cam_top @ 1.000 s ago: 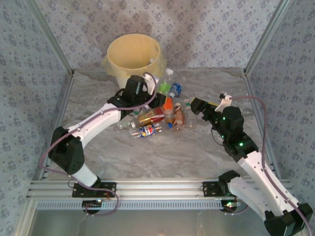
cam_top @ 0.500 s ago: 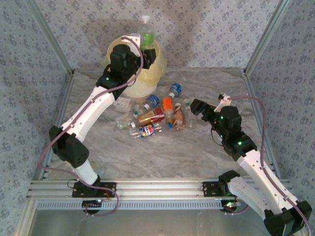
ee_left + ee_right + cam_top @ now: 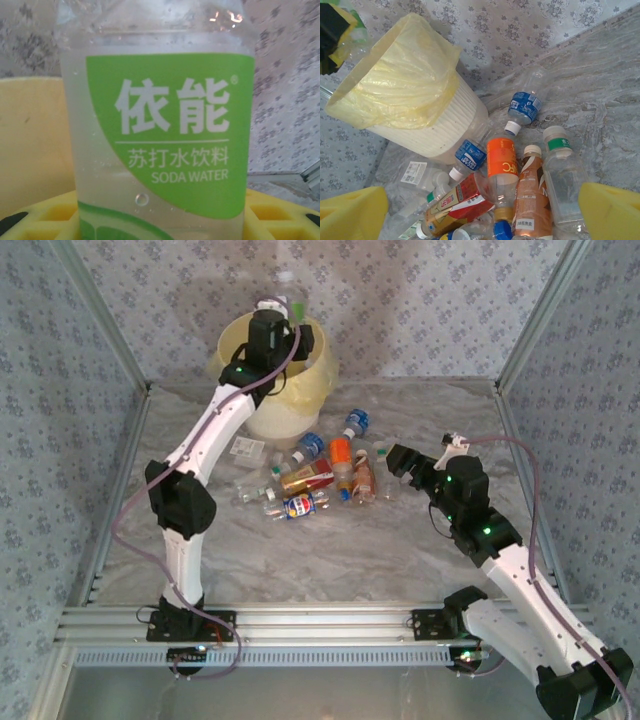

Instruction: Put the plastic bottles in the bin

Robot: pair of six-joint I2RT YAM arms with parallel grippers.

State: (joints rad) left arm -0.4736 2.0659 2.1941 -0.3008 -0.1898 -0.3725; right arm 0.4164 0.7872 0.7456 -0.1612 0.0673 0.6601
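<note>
My left gripper (image 3: 287, 332) is shut on a clear plastic bottle (image 3: 291, 292) with a green soda-water label (image 3: 170, 130), held upright over the bin's mouth. The bin (image 3: 300, 390) is a cream-yellow bucket with a yellowish bag liner (image 3: 395, 85). Several more plastic bottles (image 3: 320, 475) lie in a heap on the table in front of it. Among them are an orange-labelled one (image 3: 502, 160), two blue-labelled ones (image 3: 525, 106), a red-and-gold one (image 3: 460, 200) and a brown one (image 3: 532, 200). My right gripper (image 3: 393, 462) hangs open just right of the heap, with nothing between its yellow fingers (image 3: 612, 210).
Patterned walls and metal frame posts (image 3: 108, 340) close in the table on three sides. A flat clear bottle with a white label (image 3: 245, 448) lies left of the heap near the bin's foot. The aluminium rail (image 3: 320, 625) runs along the near edge.
My left arm has lifted the green-labelled bottle from the heap and swung it up and back over the bin. The right arm has barely moved.
</note>
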